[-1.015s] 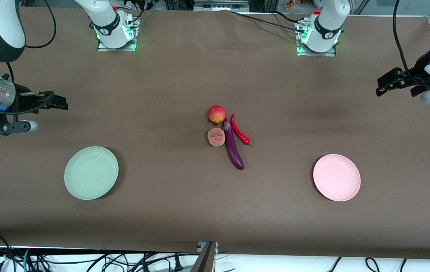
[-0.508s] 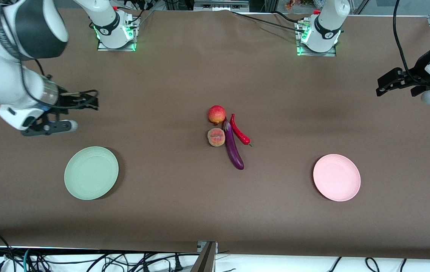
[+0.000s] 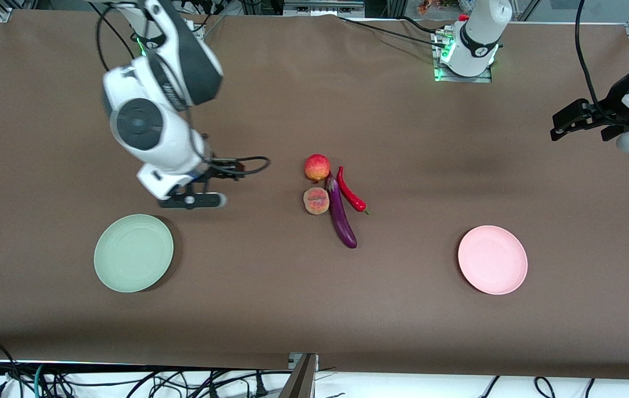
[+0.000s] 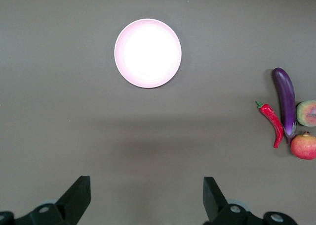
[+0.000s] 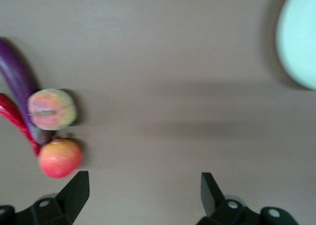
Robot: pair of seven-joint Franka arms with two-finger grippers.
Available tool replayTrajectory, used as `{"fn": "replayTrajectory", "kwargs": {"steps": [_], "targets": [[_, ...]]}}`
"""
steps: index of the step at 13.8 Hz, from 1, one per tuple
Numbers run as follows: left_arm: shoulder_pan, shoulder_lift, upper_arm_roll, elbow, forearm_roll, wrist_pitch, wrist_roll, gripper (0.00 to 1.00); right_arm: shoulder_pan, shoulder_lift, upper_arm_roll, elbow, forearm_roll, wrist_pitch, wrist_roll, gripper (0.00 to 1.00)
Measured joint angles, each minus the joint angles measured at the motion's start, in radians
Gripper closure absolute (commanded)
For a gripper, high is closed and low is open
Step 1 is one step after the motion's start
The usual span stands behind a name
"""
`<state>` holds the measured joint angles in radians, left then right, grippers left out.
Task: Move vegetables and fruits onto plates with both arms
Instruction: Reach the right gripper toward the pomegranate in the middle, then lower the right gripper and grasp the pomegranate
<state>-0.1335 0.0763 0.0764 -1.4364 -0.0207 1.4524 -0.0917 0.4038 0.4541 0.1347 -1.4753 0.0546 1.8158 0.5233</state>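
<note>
Right gripper [image 3: 226, 166]: carried by the right arm, which reaches out from its base and bends down over the brown table [image 3: 270, 298]. It hangs in the air over bare cloth between the green plate [image 3: 134, 252] and the produce cluster. In the front view the wrist covers most of it; the right wrist view shows both fingers [image 5: 74, 188] set wide apart with nothing between them. In that view the pomegranate [image 5: 59, 157] lies closest to the fingers, with the peach [image 5: 51, 109] just beside it; neither touches the gripper.

Left gripper [image 3: 569, 119]: the left arm is waiting over its own end of the table, its forearm roughly level. The left wrist view shows its fingers [image 4: 76, 195] spread wide and empty. The pink plate [image 3: 492, 259] sits on the table near that end, well apart from the gripper; it appears empty, though glare washes out its centre in the left wrist view.

Produce: at mid-table the pomegranate [image 3: 317, 167] lies farther from the front camera than the peach [image 3: 316, 200]. The eggplant [image 3: 341, 216] lies alongside the peach, apparently touching it. The chili pepper [image 3: 350, 191] runs beside the eggplant, toward the left arm's end. Both plates carry nothing.
</note>
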Motion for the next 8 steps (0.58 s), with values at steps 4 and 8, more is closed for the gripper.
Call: {"fn": "replayTrajectory", "kwargs": {"steps": [4, 8], "targets": [[0.000, 0.000, 0.000, 0.001, 0.000, 0.000, 0.000, 0.00, 0.139, 0.104, 0.001, -0.001, 0.017, 0.178, 0.218, 0.00], [0.000, 0.000, 0.000, 0.001, 0.000, 0.000, 0.000, 0.00, 0.270, 0.191, -0.004, 0.000, 0.015, 0.293, 0.373, 0.00]]}}
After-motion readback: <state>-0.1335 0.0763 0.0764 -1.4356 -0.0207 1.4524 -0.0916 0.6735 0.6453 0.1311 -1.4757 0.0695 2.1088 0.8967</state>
